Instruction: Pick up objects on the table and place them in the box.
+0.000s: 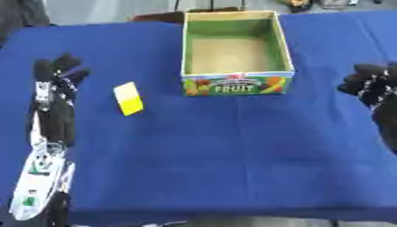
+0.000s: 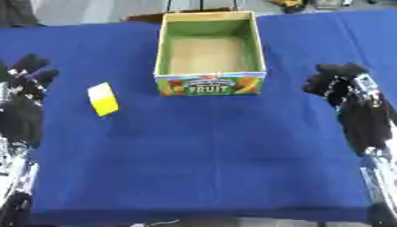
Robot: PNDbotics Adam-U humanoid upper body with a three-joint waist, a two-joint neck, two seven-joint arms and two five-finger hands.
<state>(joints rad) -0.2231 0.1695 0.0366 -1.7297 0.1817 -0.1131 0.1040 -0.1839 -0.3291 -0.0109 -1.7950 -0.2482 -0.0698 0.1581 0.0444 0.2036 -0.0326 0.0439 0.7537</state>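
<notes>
1. Left eye view shows me the one loose item, a small yellow block [image 1: 128,98], lying flat on the blue tablecloth [image 1: 232,150] to the left of the box [image 1: 236,84] and a little nearer to me than its front wall; it touches neither the box nor a hand.
2. My left hand [image 1: 56,73] sits further left of the box than the block does, near it but apart, fingers straight and spread, holding nothing.
3. My right hand [image 2: 337,82] sits to the right of the box, well apart from the block, fingers loosely curled and holding nothing.
4. I judge the block thin and low, so straight fingers may slide over it or push it across the cloth rather than get under it.
5. I also judge that a push could bunch the cloth, or nudge the block away from the box.
6. Carrying it over, my hand could clip the box's left wall and shift the light cardboard.
7. On the box's front panel I read "FRUIT" in white letters among fruit pictures; a smaller line above it I cannot read.
</notes>
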